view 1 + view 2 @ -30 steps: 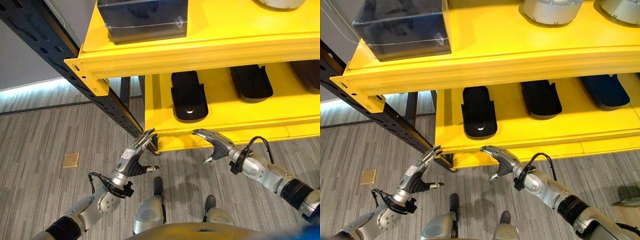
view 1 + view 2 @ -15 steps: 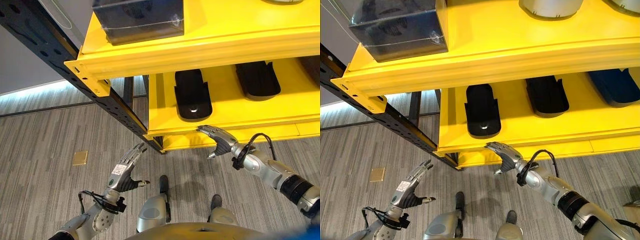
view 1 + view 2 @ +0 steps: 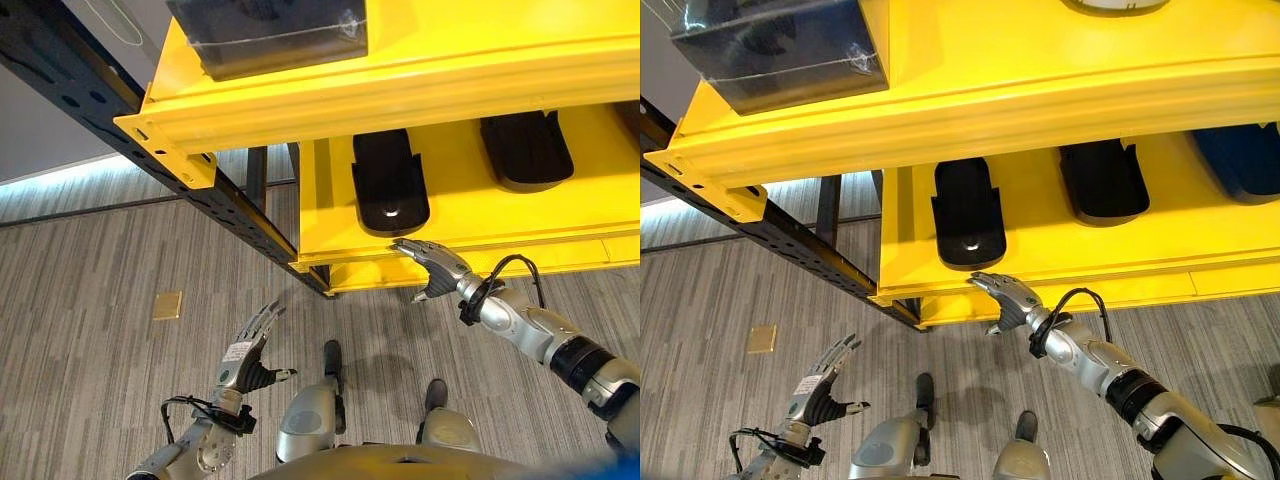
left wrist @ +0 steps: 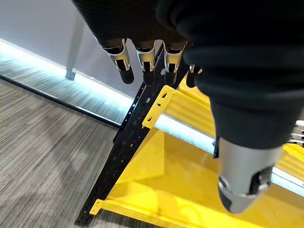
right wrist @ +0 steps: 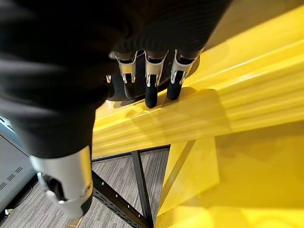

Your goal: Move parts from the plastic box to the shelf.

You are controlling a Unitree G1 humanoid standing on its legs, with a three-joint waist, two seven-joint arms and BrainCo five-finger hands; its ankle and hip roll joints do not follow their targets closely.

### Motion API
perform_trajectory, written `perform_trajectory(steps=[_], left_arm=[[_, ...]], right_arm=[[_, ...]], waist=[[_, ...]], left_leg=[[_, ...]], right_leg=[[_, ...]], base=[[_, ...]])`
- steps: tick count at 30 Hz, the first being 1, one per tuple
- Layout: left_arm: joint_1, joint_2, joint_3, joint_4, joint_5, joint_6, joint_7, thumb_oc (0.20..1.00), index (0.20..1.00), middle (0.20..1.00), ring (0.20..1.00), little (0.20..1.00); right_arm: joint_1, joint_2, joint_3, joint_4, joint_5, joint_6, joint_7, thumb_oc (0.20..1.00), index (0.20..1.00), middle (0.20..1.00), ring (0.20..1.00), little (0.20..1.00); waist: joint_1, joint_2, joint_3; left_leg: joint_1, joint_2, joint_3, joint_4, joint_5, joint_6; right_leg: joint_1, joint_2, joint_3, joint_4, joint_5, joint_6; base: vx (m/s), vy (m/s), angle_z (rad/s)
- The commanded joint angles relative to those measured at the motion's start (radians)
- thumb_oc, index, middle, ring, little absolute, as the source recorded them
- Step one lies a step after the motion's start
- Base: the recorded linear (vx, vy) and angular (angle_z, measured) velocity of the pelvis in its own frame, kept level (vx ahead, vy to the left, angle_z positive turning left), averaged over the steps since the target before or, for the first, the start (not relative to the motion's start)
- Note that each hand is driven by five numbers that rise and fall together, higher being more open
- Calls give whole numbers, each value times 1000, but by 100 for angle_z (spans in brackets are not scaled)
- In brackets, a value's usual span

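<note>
Right hand (image 3: 432,265) is hovering, fingers open and empty, at the front lip of the lower yellow shelf (image 3: 470,215), a black part (image 3: 389,184) lying just at its 12 o'clock. Left hand (image 3: 245,350) is hanging open over the floor (image 3: 100,260) at 7 o'clock. A dark box (image 3: 268,32) is sitting on the upper shelf at 11 o'clock; contents probably parts, hard to see.

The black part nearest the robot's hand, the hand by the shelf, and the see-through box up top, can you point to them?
black part (image 3: 389,185), left eye view, its top face.
right hand (image 3: 432,268), left eye view, the back of the hand.
plastic box (image 3: 775,55), right eye view, its front wall.
</note>
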Motion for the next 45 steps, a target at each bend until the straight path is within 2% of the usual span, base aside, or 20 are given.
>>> perform_trajectory(steps=[1,23,45], left_arm=[[-26,-12,-12,15,-5,-16,17,1000,1000,1000,1000,1000],[-99,-10,-31,45,1,-9,0,1000,1000,1000,1000,1000],[-139,-11,-40,61,-8,-1,-22,1000,1000,1000,1000,1000]], right_arm=[[-108,14,32,56,-33,5,-12,1000,1000,1000,1000,1000],[-237,36,59,235,-88,25,-41,1000,1000,1000,1000,1000],[-309,36,28,325,-99,56,-65,1000,1000,1000,1000,1000]], waist=[[39,7,18],[70,17,80],[69,16,101]], left_leg=[[-7,73,-10,117,-16,-31],[-58,73,-18,153,-11,-32],[-65,81,-13,171,-10,-36]], right_leg=[[-129,-35,-24,194,21,-23],[-172,-39,-35,243,14,-30],[-187,-41,-21,267,12,-29]], base=[[0,0,0],[0,-3,2],[1,-1,0]])
